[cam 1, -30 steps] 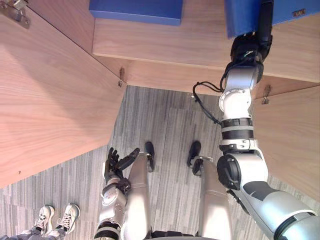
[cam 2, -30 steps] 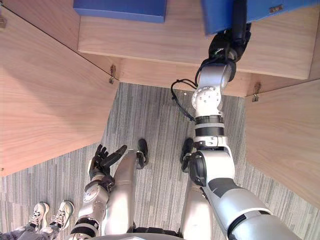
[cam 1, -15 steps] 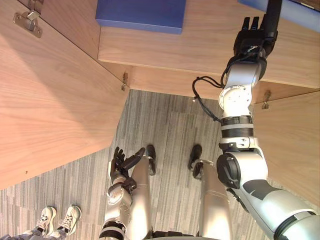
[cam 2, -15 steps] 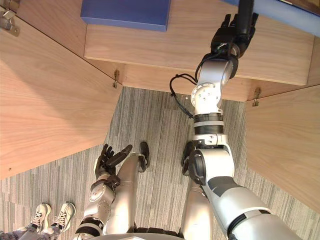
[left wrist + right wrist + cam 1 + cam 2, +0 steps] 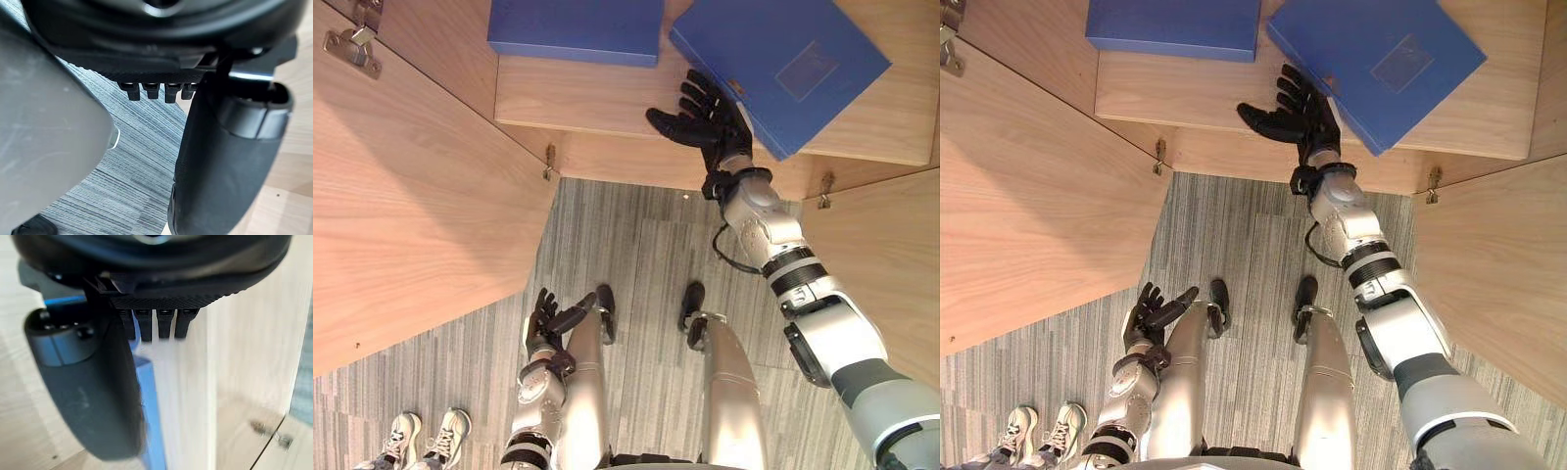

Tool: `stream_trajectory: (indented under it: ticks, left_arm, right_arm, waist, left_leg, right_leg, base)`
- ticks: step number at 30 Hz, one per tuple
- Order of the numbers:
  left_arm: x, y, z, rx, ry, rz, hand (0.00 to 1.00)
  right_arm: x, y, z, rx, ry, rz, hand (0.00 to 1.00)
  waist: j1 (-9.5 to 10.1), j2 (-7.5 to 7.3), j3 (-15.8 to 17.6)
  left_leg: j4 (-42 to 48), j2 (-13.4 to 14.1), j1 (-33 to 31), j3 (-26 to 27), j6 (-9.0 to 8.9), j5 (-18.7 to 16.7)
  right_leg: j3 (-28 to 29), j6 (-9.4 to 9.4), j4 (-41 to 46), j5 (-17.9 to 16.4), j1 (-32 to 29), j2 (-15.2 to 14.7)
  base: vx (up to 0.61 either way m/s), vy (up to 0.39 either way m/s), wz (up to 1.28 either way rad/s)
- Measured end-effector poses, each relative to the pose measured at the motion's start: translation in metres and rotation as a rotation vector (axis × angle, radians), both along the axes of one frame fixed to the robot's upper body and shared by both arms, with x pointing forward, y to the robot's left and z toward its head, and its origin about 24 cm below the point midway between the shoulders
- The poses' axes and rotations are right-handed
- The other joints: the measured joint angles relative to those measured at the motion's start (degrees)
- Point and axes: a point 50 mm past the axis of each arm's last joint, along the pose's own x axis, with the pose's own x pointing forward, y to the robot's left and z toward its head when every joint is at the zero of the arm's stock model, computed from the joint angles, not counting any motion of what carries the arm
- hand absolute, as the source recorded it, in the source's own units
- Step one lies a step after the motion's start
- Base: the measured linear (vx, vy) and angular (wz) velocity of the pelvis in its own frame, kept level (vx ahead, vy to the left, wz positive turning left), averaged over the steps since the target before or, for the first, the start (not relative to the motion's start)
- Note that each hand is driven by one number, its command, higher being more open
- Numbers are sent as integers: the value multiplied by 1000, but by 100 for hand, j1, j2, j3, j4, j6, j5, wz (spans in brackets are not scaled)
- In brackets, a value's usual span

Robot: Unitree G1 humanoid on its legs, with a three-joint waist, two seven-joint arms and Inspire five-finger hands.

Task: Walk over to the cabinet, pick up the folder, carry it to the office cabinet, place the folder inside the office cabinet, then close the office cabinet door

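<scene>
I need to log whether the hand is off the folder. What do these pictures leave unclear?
- Contact between the right hand and the folder: in the eye views the fingers meet its edge, but touch cannot be told. In the right wrist view the hand covers that edge.
- Second folder: cut off by the top edge.
- Person: cut off above the shoes by the bottom edge.

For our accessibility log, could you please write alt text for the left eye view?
The robot's right hand, fingers straight and spread, is at the edge of a blue folder lying askew on a wooden cabinet shelf, beside a second blue folder. The cabinet doors stand open, and the left hand hangs open low over grey carpet.
</scene>
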Motion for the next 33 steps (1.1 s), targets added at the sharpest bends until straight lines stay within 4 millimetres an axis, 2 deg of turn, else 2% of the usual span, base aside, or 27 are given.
stream_trajectory:
  ticks: [6, 12, 15, 16, 19, 26, 29, 33]
  left_arm:
    - [2, 0, -2, -12, 10, -2, 100]
    - [4, 3, 0, -6, 4, 1, 100]
    - [4, 3, 0, -5, 4, 4, 100]
    - [4, 3, 1, -2, -2, 6, 100]
    - [6, 6, 4, 11, -14, 24, 100]
    - [9, 6, 9, 5, -41, 31, 100]
    - [9, 6, 10, -8, -51, 29, 100]
    - [10, 5, 11, -13, -65, 8, 100]
  right_arm:
    - [1, -12, -20, -6, 69, -40, 0]
    - [1, -23, -17, -57, 52, -138, 0]
    - [1, -23, -14, -197, 17, -170, 0]
    - [1, -22, -12, -256, -3, -193, 0]
    - [0, -21, -1, -285, -50, -213, 0]
    - [3, -25, 17, -221, -56, -211, 0]
    - [4, -34, 25, -151, -30, -156, 0]
    - [2, -45, 40, -192, -45, -99, 0]
  waist:
    - [1, -3, -2]
    - [-4, -4, -2]
    - [-26, -4, -2]
    - [-22, -32, -21]
    - [-39, -51, -31]
    - [-65, -54, -30]
    - [-65, -59, -27]
    - [-88, -74, -18]
  left_leg:
    - [3, 10, -32, 4, 1, 0]
    - [-11, 20, -192, 11, 4, 4]
    - [-39, 16, -218, 25, 16, 11]
    - [-44, 11, -274, 34, 31, 23]
    - [-79, -8, -450, 33, 56, 106]
    - [-202, -77, -628, 24, 93, 302]
    - [-219, -82, -649, 24, 98, 338]
    - [-222, -77, -679, 26, 99, 345]
  right_leg:
    - [0, -3, -39, 14, -29, 10]
    - [1, 1, -60, 53, -182, 25]
    - [7, 19, -136, 97, -194, 25]
    - [17, 21, -145, 117, -252, 23]
    - [8, 12, -210, 212, -408, 16]
    - [-42, -20, -330, 364, -563, -40]
    - [-86, -26, -345, 392, -572, -57]
    - [-102, -25, -346, 396, -602, -58]
  base:
    - [0, 0, 0]
    - [-2, -6, -1]
    - [0, 0, 0]
    - [-31, -11, -1]
    - [-48, -13, 1]
    - [-65, -16, 5]
    - [-46, -14, 3]
    - [0, 0, 0]
